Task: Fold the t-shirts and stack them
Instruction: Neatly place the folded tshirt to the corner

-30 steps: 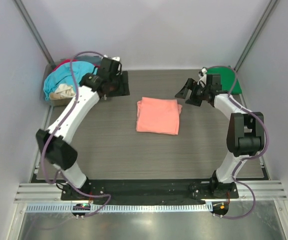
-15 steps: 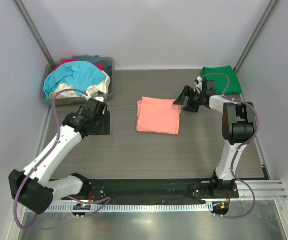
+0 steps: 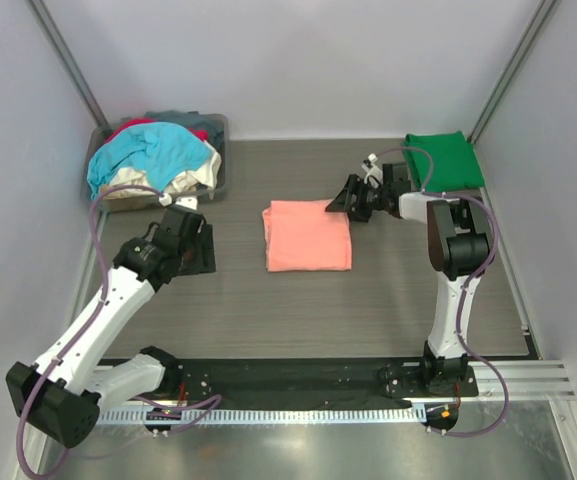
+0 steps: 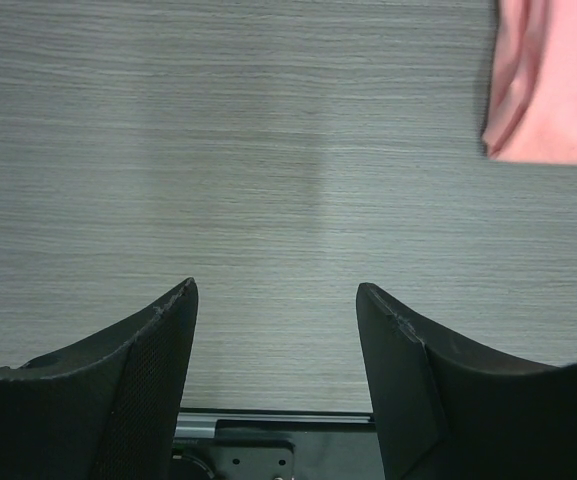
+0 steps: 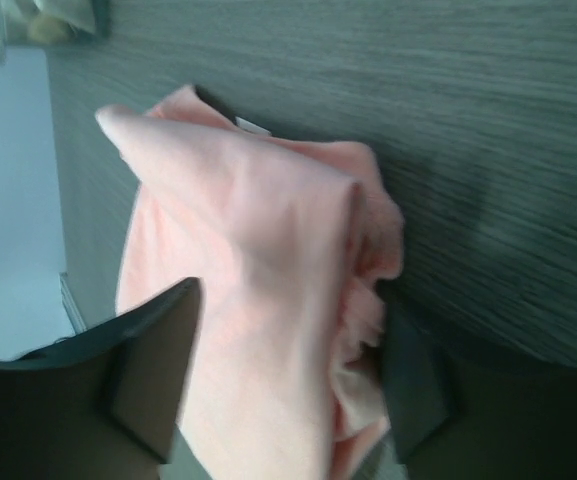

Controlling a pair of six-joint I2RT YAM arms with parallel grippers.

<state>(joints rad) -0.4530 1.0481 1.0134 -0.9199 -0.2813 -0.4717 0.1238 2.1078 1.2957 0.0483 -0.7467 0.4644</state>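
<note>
A folded salmon-pink t-shirt [image 3: 308, 236] lies mid-table. My right gripper [image 3: 341, 200] is at its far right corner. In the right wrist view the jaws of the right gripper [image 5: 290, 300] stand wide on either side of the pink t-shirt's [image 5: 238, 200] bunched edge, with cloth filling the gap. A folded dark green t-shirt [image 3: 444, 160] lies at the back right. Turquoise, cream and red t-shirts [image 3: 153, 155] are heaped in the tub. My left gripper [image 3: 198, 250] hangs open over bare table, left of the pink t-shirt [image 4: 558, 80]; nothing sits between the left gripper's [image 4: 276, 290] fingers.
The grey plastic tub [image 3: 218, 178] stands in the back left corner. White walls close in the table on three sides. The arms' black base plate [image 3: 288, 378] runs along the near edge.
My left arm has pulled back from the tub toward the near left. My right gripper has moved left to the pink t-shirt's corner, its jaws narrowing a little, and the shirt has shifted slightly left.
</note>
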